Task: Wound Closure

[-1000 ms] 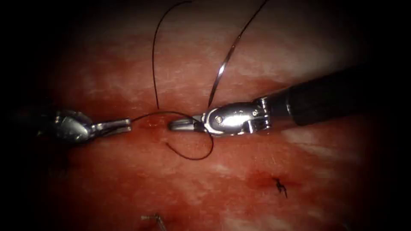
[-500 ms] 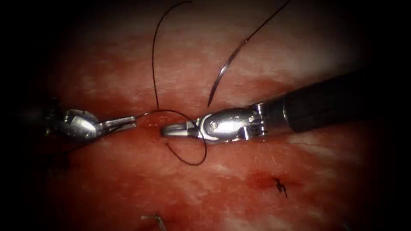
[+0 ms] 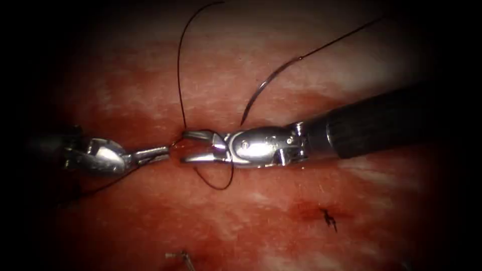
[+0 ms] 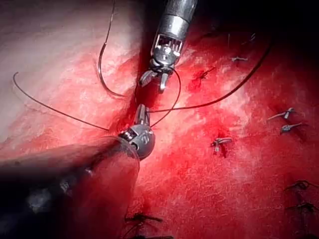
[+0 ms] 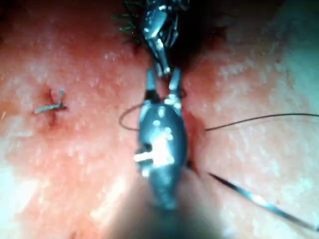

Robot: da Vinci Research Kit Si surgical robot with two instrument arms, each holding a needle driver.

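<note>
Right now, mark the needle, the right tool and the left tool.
needle [image 3: 261,86]: endoscope view, mid-curve, lying free on the tissue.
right tool [image 3: 190,146]: endoscope view, midway between its open jaws.
left tool [image 3: 159,152]: endoscope view, jaw tips shut on thread.

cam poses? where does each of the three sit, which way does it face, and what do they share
Endoscope: above and in front of the tissue; right tool, jaws open, meets left tool, shut on thread; needle lies free.
Left wrist: along its shaft to left tool; right tool beyond.
Right wrist: along its shaft to right tool; left tool opposite.
Shared: both tools, thread, needle.
</note>
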